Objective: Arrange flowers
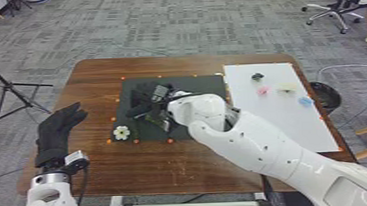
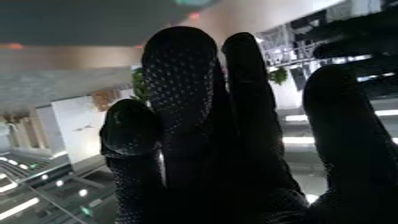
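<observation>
Grey carpet (image 1: 159, 22) surrounds the brown bench (image 1: 165, 167), where a dark mat (image 1: 210, 82) lies beside a white board (image 1: 292, 121). The right hand (image 1: 153, 100) is over the mat, partly open; I cannot tell whether it holds anything. Green sprigs (image 2: 278, 76) show beside it in the right wrist view. The step looks like reaching to pick something up from the mat: best done by aiming the hand before closing, and gripping gently. The white flower (image 1: 120, 133) lies at the mat's near left corner, petals facing up; its round bloom gives no clear long axis, and I cannot make out a stem. The left hand (image 1: 61, 129) is partly curled, its fingers bent to the right, pointing toward the far side.
</observation>
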